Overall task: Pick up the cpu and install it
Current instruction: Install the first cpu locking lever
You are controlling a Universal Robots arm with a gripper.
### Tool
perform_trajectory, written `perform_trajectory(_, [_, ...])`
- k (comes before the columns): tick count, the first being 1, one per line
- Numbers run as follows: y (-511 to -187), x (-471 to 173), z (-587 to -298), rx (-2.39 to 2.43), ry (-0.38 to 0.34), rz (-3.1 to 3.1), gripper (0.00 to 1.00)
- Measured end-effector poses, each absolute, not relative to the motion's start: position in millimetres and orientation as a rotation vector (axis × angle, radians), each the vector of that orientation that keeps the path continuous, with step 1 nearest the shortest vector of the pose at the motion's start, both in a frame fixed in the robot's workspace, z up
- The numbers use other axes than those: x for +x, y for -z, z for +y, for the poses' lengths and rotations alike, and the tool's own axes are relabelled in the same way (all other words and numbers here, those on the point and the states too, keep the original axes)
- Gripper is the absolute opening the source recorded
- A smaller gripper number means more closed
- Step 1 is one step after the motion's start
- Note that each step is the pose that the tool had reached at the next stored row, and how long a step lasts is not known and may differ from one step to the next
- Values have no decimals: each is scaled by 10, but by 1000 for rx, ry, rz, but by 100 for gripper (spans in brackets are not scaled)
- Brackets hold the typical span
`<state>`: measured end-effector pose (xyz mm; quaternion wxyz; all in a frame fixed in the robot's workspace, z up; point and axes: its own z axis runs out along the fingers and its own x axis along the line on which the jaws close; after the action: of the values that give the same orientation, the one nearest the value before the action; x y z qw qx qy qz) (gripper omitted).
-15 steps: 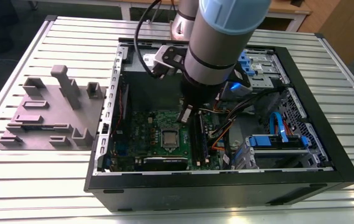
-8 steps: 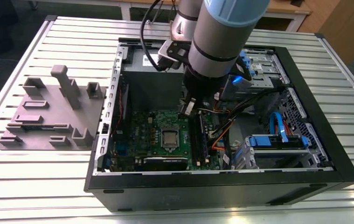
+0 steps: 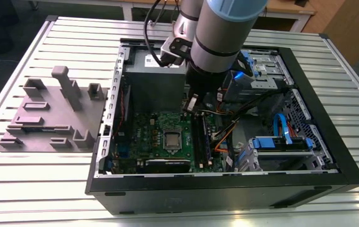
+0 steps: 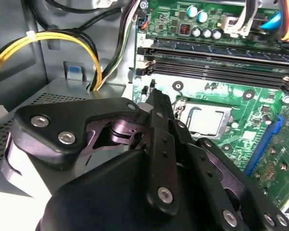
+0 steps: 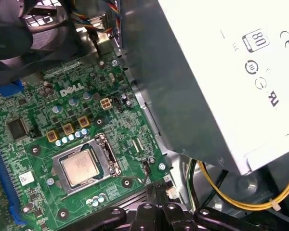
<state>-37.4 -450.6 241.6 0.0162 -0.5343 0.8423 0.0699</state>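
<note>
**Already seated: cpu in its socket, gripper close by and empty**

Evidently the cpu [image 3: 172, 139] lies flat in the socket frame [image 5: 102, 153] near the middle of the green motherboard [image 3: 143, 137], its pale metal top facing up; in both wrist views it sits square inside the frame, with nothing on top of it. Just beside it, toward the exterior view's right, run the long dark memory slots [image 4: 216, 60].

The gripper [image 4: 152, 89] hangs over the board just far of the socket, close to the edge of the grey power-supply box [image 3: 154, 80]. Its fingers [image 5: 156, 190] are pressed together, tips pointing down at the board, and they pinch nothing. Yellow cables [image 4: 53, 38] loop past the box beside it.

Outside the open computer case [image 3: 321, 118], on the slatted table [image 3: 40, 189] at the exterior view's left, stands the grey-mauve fixture block [image 3: 53, 116] with its upright posts.

By my reading, the placing step looks done: the chip is home and the gripper is free of it. Whether the socket's metal bracket is clamped down I cannot tell. Any further move would call for care around the cables and the slots near the fingers.
</note>
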Motion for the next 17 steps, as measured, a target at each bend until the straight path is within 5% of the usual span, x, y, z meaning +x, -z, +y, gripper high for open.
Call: perform_trajectory(17, [-2359,-462,-4506,-1698,-211,2602,11])
